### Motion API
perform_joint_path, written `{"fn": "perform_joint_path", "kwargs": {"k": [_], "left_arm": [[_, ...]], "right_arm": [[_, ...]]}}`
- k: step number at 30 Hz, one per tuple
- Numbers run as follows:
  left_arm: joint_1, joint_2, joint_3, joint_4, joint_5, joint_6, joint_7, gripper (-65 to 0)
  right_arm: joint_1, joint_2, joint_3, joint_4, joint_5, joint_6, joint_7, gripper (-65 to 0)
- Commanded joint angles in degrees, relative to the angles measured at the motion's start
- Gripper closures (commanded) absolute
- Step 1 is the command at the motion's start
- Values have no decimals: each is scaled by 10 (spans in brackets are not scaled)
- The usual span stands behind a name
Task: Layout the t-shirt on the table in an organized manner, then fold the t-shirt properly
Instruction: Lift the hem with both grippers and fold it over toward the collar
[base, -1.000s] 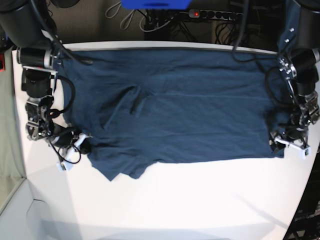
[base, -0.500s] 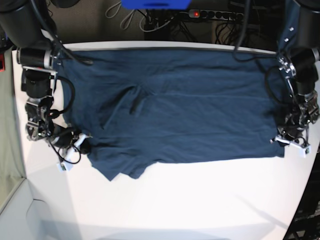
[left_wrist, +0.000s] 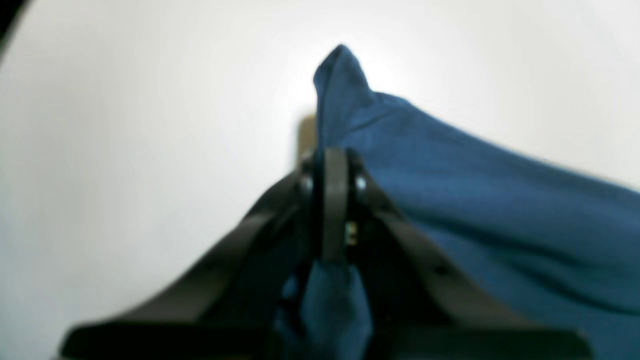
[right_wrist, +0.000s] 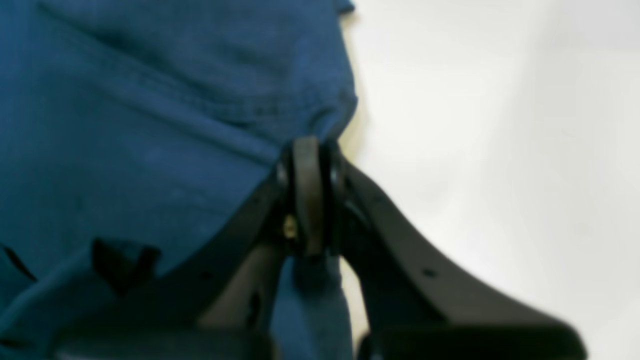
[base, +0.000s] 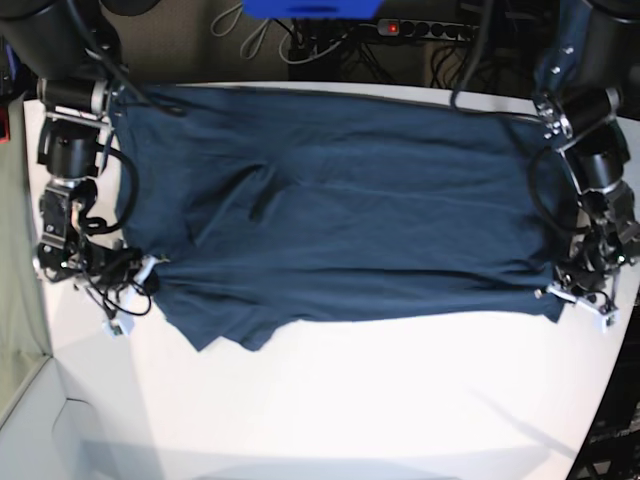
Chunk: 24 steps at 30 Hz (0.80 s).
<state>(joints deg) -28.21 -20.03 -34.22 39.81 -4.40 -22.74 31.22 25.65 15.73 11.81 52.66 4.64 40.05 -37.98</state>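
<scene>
The dark navy t-shirt (base: 340, 210) lies spread across the white table (base: 350, 400), stretched between both arms. My left gripper (base: 572, 297) is shut on the shirt's near right corner. In the left wrist view, its shut fingertips (left_wrist: 334, 165) pinch a fold of the t-shirt (left_wrist: 500, 210), and a peak of cloth rises beyond them. My right gripper (base: 138, 276) is shut on the shirt's near left edge. The right wrist view shows the gripper (right_wrist: 309, 160) clamped on the hemmed border of the t-shirt (right_wrist: 150, 125), beside bare table (right_wrist: 500, 150).
A power strip (base: 420, 28) with a red light, cables and a blue object (base: 310, 8) sit behind the table's far edge. The shirt's far edge reaches that far edge. The table's curved rim (base: 600, 400) runs down the right side.
My left gripper has shut on the shirt's near right corner. Both arms have shifted, and the cloth now hangs tauter between them, with its far edge drawn toward the table's back.
</scene>
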Motion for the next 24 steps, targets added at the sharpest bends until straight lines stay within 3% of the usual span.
{"fn": "perform_joint_path", "kwargs": {"k": [1,8,15,24], "left_arm": [[-6,-16,-11,23,-6,-1,-15,-3],[35,6,-18,94,-6,-1,-13,-3],[46,27,-19,173,-7,-1,60,-3],[121,54,-20,316,-7,-1,101,-3]], "right_arm": [[11,8,2,29,7,-1,5,0],[-49,3,15,182,7,-1,-57,0],[-115,-21,33,327,7,-1,-104,0],[-222,-55,55,499,7,-1,-115,0]]}}
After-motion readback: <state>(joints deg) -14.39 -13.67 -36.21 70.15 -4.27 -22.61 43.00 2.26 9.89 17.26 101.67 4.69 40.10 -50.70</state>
